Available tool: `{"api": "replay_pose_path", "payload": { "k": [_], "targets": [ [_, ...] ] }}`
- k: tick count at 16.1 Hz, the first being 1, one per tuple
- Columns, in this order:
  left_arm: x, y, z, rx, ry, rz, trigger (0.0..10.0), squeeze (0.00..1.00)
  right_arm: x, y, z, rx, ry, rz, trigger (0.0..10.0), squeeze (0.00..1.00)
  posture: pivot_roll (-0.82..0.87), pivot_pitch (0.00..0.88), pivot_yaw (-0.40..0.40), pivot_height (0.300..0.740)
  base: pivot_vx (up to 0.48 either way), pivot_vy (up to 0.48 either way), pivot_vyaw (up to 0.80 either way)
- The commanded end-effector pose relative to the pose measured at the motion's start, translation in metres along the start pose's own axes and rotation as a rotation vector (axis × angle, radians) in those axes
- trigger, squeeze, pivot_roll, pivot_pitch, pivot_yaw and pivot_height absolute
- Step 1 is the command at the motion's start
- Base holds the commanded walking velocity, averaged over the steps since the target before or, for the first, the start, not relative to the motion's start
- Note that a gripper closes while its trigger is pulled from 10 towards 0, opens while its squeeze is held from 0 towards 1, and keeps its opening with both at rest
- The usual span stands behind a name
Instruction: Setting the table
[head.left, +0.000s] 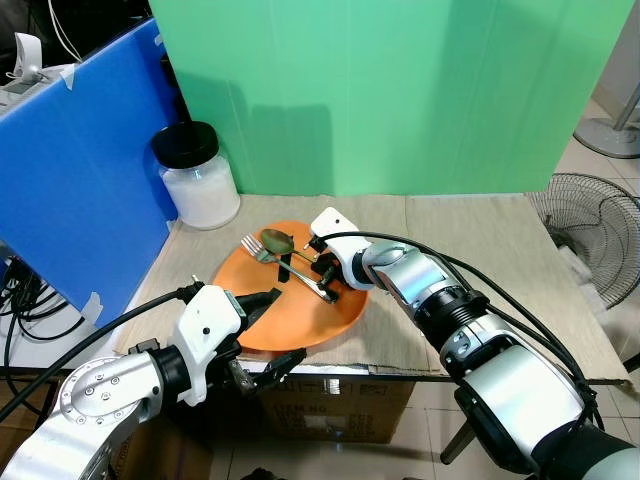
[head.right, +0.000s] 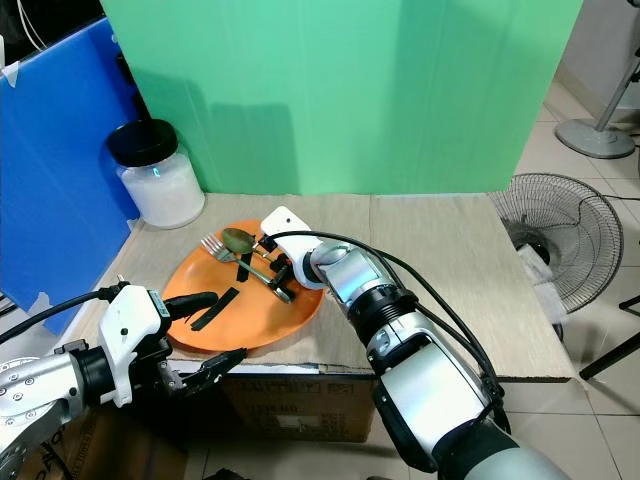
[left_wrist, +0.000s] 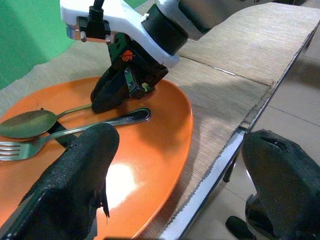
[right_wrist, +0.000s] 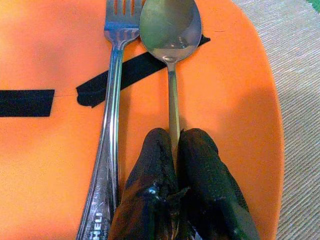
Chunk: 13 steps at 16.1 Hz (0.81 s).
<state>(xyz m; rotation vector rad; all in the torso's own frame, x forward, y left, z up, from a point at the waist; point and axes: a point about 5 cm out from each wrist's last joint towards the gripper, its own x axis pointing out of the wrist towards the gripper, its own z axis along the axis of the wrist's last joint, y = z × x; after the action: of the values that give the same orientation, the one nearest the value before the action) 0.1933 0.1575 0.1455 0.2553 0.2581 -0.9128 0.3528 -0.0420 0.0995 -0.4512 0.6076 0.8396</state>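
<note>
An orange plate (head.left: 300, 320) lies near the front edge of the table (head.left: 480, 260), which is covered with a beige woven mat. On the plate a spoon (right_wrist: 170, 30) and a fork (right_wrist: 114, 65) rest side by side over strips of black tape (right_wrist: 130, 72), their heads pointing toward ten o'clock in the head views. The right tool (right_wrist: 175, 150) reaches in from four o'clock and is clenched on the spoon's handle, its two black fingers pressed together around the thin stem, just beside the fork's handle. The left tool (head.left: 262, 335) sits at the plate's seven o'clock edge with its fingers spread apart: one finger (left_wrist: 75, 175) lies over the plate's rim, the other (left_wrist: 285, 175) hangs off the table's front edge, grasping nothing. At eleven o'clock from the plate stands a glass jar (head.left: 197, 178) with a black lid, close to a blue panel (head.left: 80, 170). A green backdrop (head.left: 400, 90) rises behind the table, and a floor fan (head.left: 590, 225) lies at three o'clock.
</note>
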Motion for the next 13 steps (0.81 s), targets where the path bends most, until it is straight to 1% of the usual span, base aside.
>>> {"api": "replay_pose_path", "payload": {
  "k": [1,4,6,7,8,9,11,12,13],
  "targets": [
    [0.000,0.001,-0.001,0.006,0.013,-0.008,10.0,0.00,0.000,-0.001,0.004,-0.012,0.001,-0.001,0.0,0.00,-0.07,0.000,0.098,0.740,0.000,0.000,0.00],
    [0.000,0.001,-0.001,0.008,0.014,-0.005,10.0,0.00,0.000,0.000,0.004,-0.001,-0.003,-0.001,0.0,0.00,-0.07,0.000,0.098,0.740,0.000,0.000,0.00],
    [0.000,0.001,-0.001,0.011,0.014,0.001,10.0,0.00,-0.003,-0.005,0.008,0.035,-0.048,-0.029,0.0,0.00,-0.07,0.000,0.094,0.740,0.000,0.000,0.00],
    [0.000,0.002,-0.001,0.014,0.010,0.015,10.0,0.00,-0.008,-0.010,0.013,0.067,-0.095,-0.043,0.0,0.00,-0.07,0.000,0.092,0.740,0.000,0.000,0.00],
    [0.000,0.003,0.000,0.019,0.006,0.029,10.0,0.00,-0.015,-0.015,0.020,0.084,-0.167,-0.050,0.0,0.00,-0.06,0.000,0.088,0.740,0.000,0.000,0.00],
    [0.000,0.004,0.001,0.022,-0.001,0.043,10.0,0.00,-0.022,-0.018,0.023,0.136,-0.203,-0.050,0.0,0.00,-0.06,0.000,0.088,0.740,0.000,0.000,0.00],
    [0.000,0.005,0.004,0.023,-0.024,0.072,10.0,0.00,-0.041,-0.022,0.028,0.164,-0.319,-0.054,0.0,0.00,-0.06,0.000,0.086,0.740,0.000,0.000,0.00],
    [0.000,0.005,0.005,0.023,-0.030,0.082,10.0,0.00,-0.048,-0.023,0.027,0.161,-0.338,-0.064,0.0,0.00,-0.06,0.000,0.087,0.740,0.000,0.000,0.00],
    [0.001,0.005,0.007,0.020,-0.050,0.115,10.0,0.00,-0.067,-0.021,0.024,0.189,-0.403,-0.081,0.0,0.00,-0.07,0.000,0.087,0.740,0.000,0.000,0.00]
  ]
}}
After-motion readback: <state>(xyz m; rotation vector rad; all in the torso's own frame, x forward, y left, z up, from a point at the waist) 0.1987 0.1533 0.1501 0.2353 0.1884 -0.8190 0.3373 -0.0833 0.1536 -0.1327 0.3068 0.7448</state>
